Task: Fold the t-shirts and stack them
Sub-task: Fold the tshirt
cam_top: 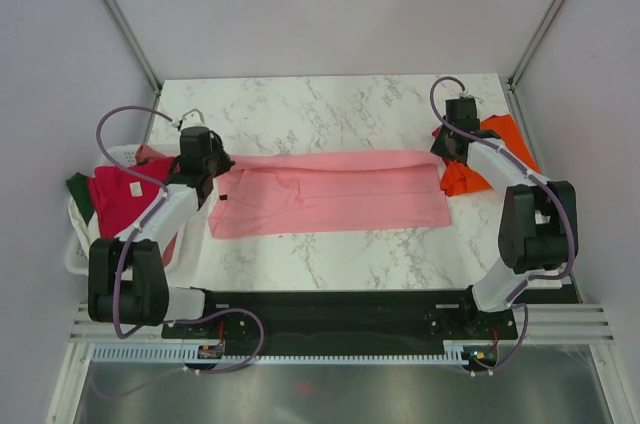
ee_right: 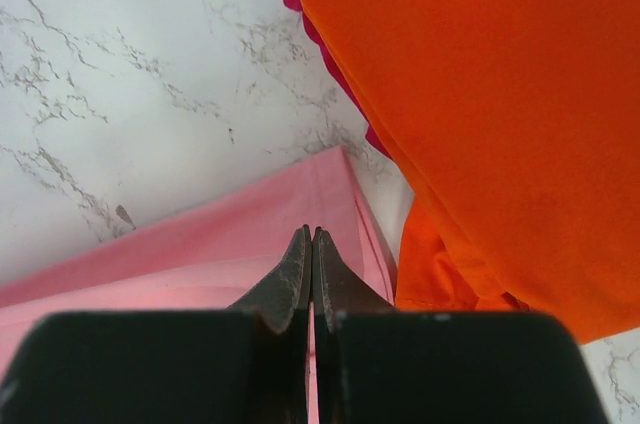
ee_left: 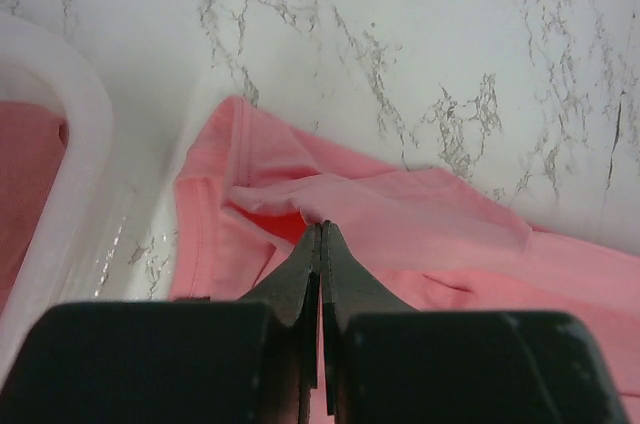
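Pink t-shirt lies as a long flat band across mid marble table, running left to right between the two arms; left gripper has its jaws pressed together, pinching a raised fold at the shirt's left end, just beside the white basket; right gripper also has its jaws closed, clamped on the shirt's right end near its far corner; orange t-shirt sits at the right edge of the table, just right of that corner, with a sliver of crimson cloth showing under it in the right wrist view; basket at left table edge holds crimson-red t-shirt and dark green t-shirt, bunched.
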Controlling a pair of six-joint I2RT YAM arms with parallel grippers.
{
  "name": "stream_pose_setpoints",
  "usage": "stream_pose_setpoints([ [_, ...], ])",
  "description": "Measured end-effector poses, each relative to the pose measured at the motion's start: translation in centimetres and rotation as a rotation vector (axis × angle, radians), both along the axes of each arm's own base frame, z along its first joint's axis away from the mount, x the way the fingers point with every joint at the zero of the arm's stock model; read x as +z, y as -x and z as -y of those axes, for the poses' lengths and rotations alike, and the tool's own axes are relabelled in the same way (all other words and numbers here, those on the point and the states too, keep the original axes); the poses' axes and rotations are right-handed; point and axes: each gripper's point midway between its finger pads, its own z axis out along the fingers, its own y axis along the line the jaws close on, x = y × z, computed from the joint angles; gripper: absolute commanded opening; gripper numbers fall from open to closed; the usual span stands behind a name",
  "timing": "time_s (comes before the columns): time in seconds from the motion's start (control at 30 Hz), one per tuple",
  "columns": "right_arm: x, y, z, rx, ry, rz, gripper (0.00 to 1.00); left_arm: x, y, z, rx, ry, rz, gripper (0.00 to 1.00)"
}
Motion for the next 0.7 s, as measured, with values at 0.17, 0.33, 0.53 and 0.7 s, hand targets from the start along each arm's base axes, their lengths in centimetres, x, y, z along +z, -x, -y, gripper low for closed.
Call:
stream_pose_setpoints([
  [0.17,-1.3,1.8,0.1,-0.001,0.002,-0.033,0.00,-2.0,2.2,-0.3,0.014,-0.002,-0.027,0.02],
  [0.33,-2.3,2.9,0.3,-0.004,0.002,-0.053,0.00,-3.0,3.6,-0.4,0.016,-0.002,-0.038,0.02],
  [0.53,-3.6,4.2,0.5,-0.032,-0.006,-0.065,0.10,-4.5,5.1,-0.4,0.021,0.015,-0.058,0.02],
  [0.7,-3.9,6.1,1.0,-0.085,-0.015,-0.025,0.48,-6.6,7.1,-0.4,0.041,0.040,-0.096,0.31],
])
